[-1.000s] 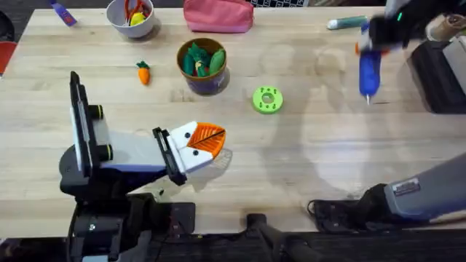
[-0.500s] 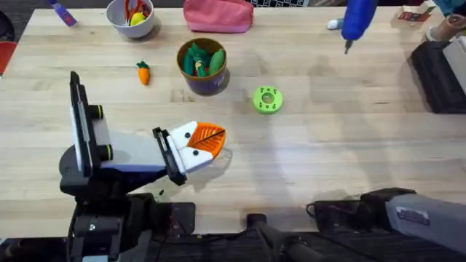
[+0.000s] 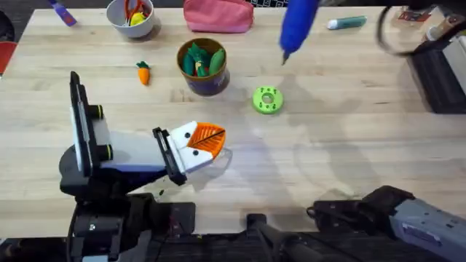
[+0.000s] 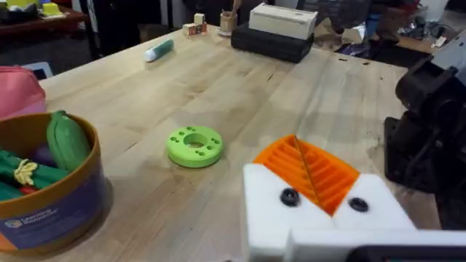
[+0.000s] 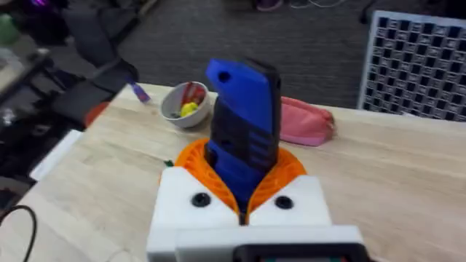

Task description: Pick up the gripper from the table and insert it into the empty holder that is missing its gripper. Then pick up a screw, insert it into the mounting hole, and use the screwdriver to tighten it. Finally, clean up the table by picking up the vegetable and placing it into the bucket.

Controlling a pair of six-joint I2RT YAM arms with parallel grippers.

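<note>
My left gripper (image 3: pixel 211 140) rests low on the table, shut. Both its white holders (image 4: pixel 357 211) carry orange ribbed grippers (image 4: pixel 320 171), pressed together, with a dark screw (image 4: pixel 289 196) in each. High above the table's far side hangs the blue screwdriver (image 3: pixel 297 25), tip down. My right gripper (image 5: pixel 240 175) is shut on the screwdriver (image 5: pixel 244 131). The orange carrot, the vegetable (image 3: pixel 143 72), lies left of the bucket (image 3: pixel 202 81), which holds green toy vegetables.
A green disc (image 3: pixel 267 100) lies mid-table, right of the bucket. At the far edge sit a white bowl (image 3: pixel 131 18), a pink pouch (image 3: pixel 218 14) and a teal marker (image 3: pixel 346 23). A black box (image 3: pixel 437 73) stands at the right edge.
The right gripper has carried the screwdriver from the far right leftward, up along the far edge toward the middle. The left arm has not moved.
</note>
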